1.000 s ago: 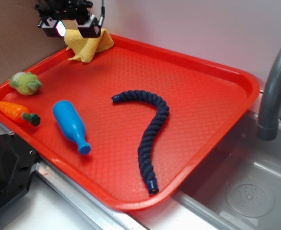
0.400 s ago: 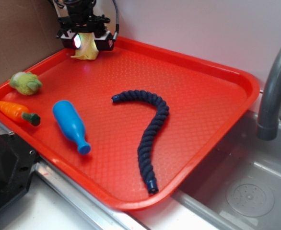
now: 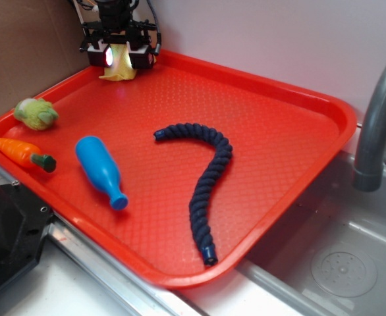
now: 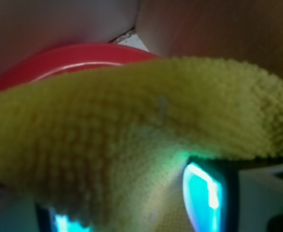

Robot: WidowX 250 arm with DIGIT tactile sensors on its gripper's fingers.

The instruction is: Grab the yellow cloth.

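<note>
The yellow cloth (image 3: 118, 71) lies bunched in the far left corner of the red tray (image 3: 338, 112). My gripper (image 3: 120, 59) stands over it, pointing down, with its jaws still open and the cloth loose between them. In the wrist view the fuzzy yellow cloth (image 4: 132, 121) fills most of the frame. It sits between the two lit fingers (image 4: 204, 203) of the gripper (image 4: 132, 212), with the tray rim (image 4: 69, 55) behind it. Most of the cloth is hidden by the gripper in the exterior view.
A pale green fuzzy ball (image 3: 36, 113), an orange carrot (image 3: 22, 153) and a blue bottle (image 3: 99, 171) lie on the tray's left side. A dark blue twisted rope (image 3: 206, 178) lies in the middle. A grey faucet (image 3: 377, 125) and a sink (image 3: 338, 263) are to the right.
The gripper has come down over the cloth in the corner and its jaws have narrowed around it. The cloth now lies loose between them.
</note>
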